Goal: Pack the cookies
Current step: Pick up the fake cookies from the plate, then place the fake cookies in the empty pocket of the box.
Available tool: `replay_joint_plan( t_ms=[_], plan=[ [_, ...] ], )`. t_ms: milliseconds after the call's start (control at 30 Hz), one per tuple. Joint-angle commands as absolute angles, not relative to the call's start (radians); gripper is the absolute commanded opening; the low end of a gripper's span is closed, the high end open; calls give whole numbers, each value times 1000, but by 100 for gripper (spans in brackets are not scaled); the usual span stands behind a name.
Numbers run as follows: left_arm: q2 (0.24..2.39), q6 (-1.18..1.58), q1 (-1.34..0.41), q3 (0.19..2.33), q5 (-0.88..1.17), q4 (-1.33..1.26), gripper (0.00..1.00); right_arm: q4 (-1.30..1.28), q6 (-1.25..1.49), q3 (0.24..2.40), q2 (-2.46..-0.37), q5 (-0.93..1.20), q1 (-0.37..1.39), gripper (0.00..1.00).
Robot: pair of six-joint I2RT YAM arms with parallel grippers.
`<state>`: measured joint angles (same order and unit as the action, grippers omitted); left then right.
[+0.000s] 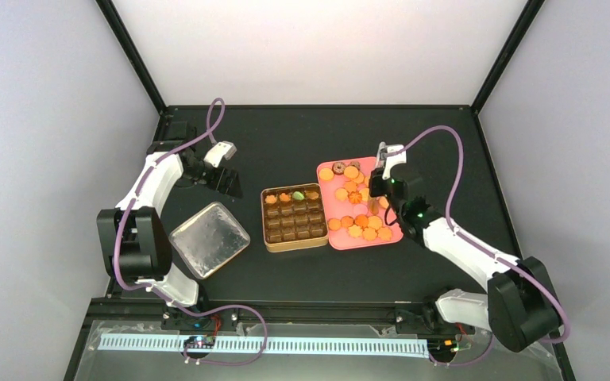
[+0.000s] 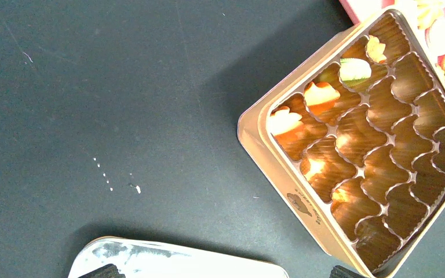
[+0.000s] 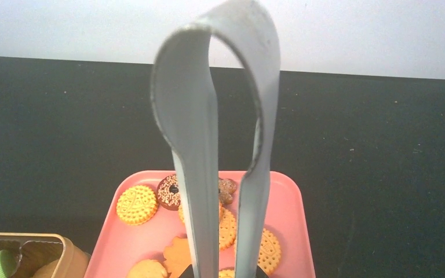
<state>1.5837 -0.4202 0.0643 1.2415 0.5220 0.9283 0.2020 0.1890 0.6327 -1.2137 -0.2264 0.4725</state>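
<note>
Holding the tongs (image 3: 220,145) with their tips apart for a pick, the right gripper (image 1: 383,181) hangs over the pink tray (image 3: 290,200) where most cookies (image 1: 361,222) lie, a few already in the tin (image 2: 278,174), beside which the left gripper (image 1: 225,180) hovers spread wide and empty.

A robot lab cell: white walls (image 1: 318,48), black frame (image 1: 133,54), black table (image 1: 302,131), bolted arms (image 1: 152,178).

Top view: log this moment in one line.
right claw: holding tongs over tray of cookies | left claw: open, empty, beside tin | tin: few cookies inside | lid: off
</note>
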Motion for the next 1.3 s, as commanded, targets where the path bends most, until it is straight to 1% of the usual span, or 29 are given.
replay_joint_plan(
  t_ms=[0, 67, 333, 667, 800, 1000, 1267],
  plan=[
    [1569, -437, 71, 1269, 545, 948, 95, 208, 189, 659, -1179, -245, 462, 5],
    [1569, -437, 70, 1269, 543, 949, 95, 207, 188, 662, -1168, -240, 462, 1],
    [1569, -436, 72, 1269, 540, 948, 95, 191, 185, 678, -1142, -259, 458, 1],
    [1573, -435, 72, 1275, 540, 949, 94, 177, 189, 702, -1112, -222, 455, 1],
    [1571, -437, 71, 1275, 537, 951, 93, 158, 196, 737, -1093, -159, 455, 1],
    [1572, -436, 72, 1273, 532, 954, 93, 167, 257, 807, -1095, 16, 474, 1],
    [1572, -437, 71, 1272, 522, 956, 93, 190, 284, 941, -1209, 85, 613, 1]
  ],
)
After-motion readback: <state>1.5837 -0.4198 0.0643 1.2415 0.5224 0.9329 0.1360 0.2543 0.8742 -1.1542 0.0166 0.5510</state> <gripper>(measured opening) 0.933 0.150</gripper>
